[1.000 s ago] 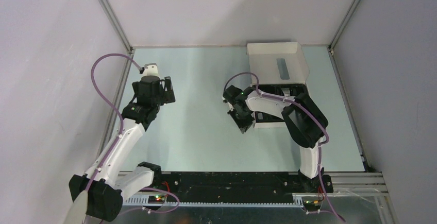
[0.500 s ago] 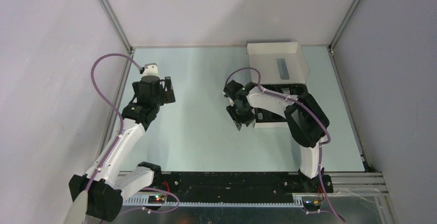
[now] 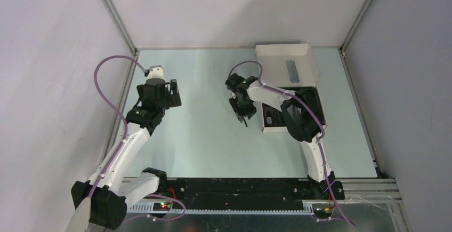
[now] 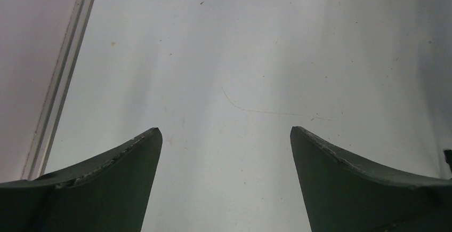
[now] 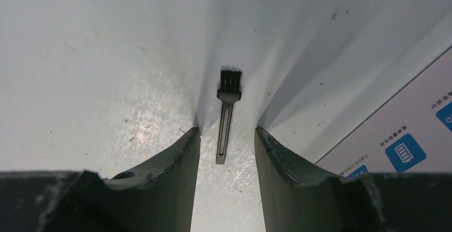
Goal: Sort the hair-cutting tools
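Right fingers (image 5: 176, 157) apart, straddling stick-brush (image 5: 225, 117) lying free on worktop (image 5: 96, 56), frame centre. Best retreat is probably straight up, no nudging. Left fingers (image 4: 117, 173) wide apart, idle.

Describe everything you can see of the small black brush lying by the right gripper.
The brush is a thin, black stick that looks like plastic. It has a short tuft of dark bristles at its far end, a slightly wider neck below them, and a narrow handle with a long slot down its middle. It lies flat on the pale table, pointing straight away from the wrist camera. Its handle end sits between the open jaws of the right gripper, with a gap on each side, so only the table touches it.
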